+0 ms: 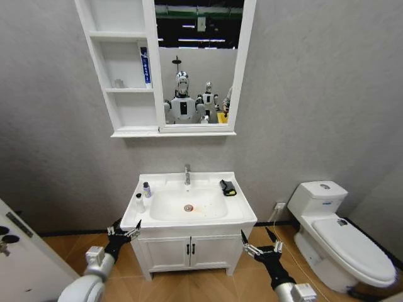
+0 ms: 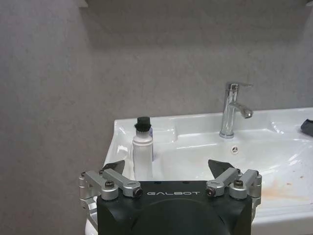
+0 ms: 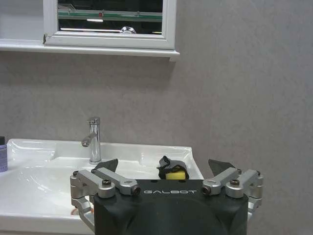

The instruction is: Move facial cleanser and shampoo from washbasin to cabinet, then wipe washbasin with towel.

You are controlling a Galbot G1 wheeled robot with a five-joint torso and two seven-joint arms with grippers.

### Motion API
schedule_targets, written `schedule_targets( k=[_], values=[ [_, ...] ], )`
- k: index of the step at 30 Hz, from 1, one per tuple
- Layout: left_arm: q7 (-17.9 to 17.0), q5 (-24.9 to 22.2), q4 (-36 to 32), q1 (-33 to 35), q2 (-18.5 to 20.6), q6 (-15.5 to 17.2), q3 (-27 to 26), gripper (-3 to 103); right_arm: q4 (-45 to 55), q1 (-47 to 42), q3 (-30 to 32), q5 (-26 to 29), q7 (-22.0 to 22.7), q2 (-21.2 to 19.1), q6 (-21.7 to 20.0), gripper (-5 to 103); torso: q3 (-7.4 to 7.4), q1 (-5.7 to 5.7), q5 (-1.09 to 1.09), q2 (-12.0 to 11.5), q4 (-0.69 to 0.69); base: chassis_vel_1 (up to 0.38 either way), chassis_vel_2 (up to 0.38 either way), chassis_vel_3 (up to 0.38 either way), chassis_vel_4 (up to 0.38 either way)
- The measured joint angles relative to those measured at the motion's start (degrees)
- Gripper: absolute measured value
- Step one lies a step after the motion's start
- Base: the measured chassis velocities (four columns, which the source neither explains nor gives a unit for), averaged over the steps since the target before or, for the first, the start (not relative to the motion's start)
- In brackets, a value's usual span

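Ahead, the washbasin [image 1: 236, 214] stands against the far wall on a low vanity [image 1: 189, 251], its chrome tap [image 1: 187, 174] at the far rim and the round drain [image 1: 188, 207] in the bowl. Two small bottles stand on the basin's left ledge: a white bottle with a black cap [image 1: 139, 202] nearer, and a second bottle with a dark cap [image 1: 147, 189] just beyond it. The towel [image 1: 228, 187], black with a yellow-green edge, lies on the far right ledge, to the right of the tap.

The left end effector [image 1: 124, 231] hangs low at the basin's near left corner, fingers spread and holding nothing; the white bottle is just beyond it and a little to its right, not touching. In the left wrist view that bottle [image 2: 143, 154] rises between the spread fingers.

The right end effector [image 1: 259, 240] hovers below the basin's near right corner, likewise spread and empty, with the towel well beyond it on the far side of the ledge. The cabinet [image 1: 129, 69] hangs on the wall above, with a few small items in its middle niche.
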Motion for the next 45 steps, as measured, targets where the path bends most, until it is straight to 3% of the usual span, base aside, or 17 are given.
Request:
schedule_targets(
  k=[10,26,34,35,37,39,40,43,45],
  values=[
    [-0.9,1.0,13.4,-9.6,-0.6,-0.9,5.1,97,0.2,-0.7,1.0,0.4,0.7,-0.8,0.1,100,0.0,-0.01,0.0,0.0,0.02,0.0,0.0,0.0,0.0],
    [-3.4,1.8,27.3,-25.3,-2.4,-1.8,10.0,97,1.7,-4.3,1.6,-1.5,0.9,0.0,1.1,100,0.0,-0.01,0.01,0.0,0.01,0.0,0.0,0.0,0.0],
    [-4.6,2.7,34.2,-30.0,-3.9,-2.2,11.1,95,2.4,-5.3,2.3,-1.1,1.1,-0.2,1.1,100,0.0,-0.01,0.01,0.0,0.01,0.0,0.0,0.0,0.0],
    [-5.2,2.5,35.3,-30.5,-4.2,-2.2,11.1,90,2.4,-5.4,2.4,-1.1,1.2,-0.2,1.1,100,0.0,-0.01,0.01,0.0,0.01,0.0,0.0,0.0,0.0],
    [-6.5,-0.2,37.2,-30.8,-5.2,-2.4,10.1,69,2.4,-5.7,2.5,-0.8,1.4,0.4,1.3,100,-0.01,-0.01,0.02,0.0,0.01,0.0,0.0,0.0,0.0],
    [-6.1,-0.2,37.1,-30.6,-5.1,-2.4,10.0,69,2.4,-5.7,2.5,-0.8,1.4,0.4,1.3,100,-0.01,-0.01,0.0,0.0,0.01,0.0,0.0,0.0,0.0],
    [-5.3,-0.1,36.8,-30.3,-4.8,-2.8,9.8,58,2.4,-5.7,2.4,-0.8,1.4,0.5,1.3,100,-0.01,-0.01,0.0,0.0,0.01,0.0,0.0,0.0,0.0],
    [-4.7,-0.2,36.6,-30.2,-4.6,-3.1,9.7,58,2.4,-5.6,2.3,-0.7,1.4,0.6,1.3,100,-0.01,-0.01,0.01,0.0,0.01,0.0,0.0,0.0,0.0],
    [-4.0,-0.3,34.9,-29.5,-3.7,-3.3,9.2,42,2.3,-5.6,2.1,-0.5,1.5,0.6,1.3,100,-0.01,-0.01,0.0,0.0,0.01,0.0,0.0,0.0,0.0]
  ],
)
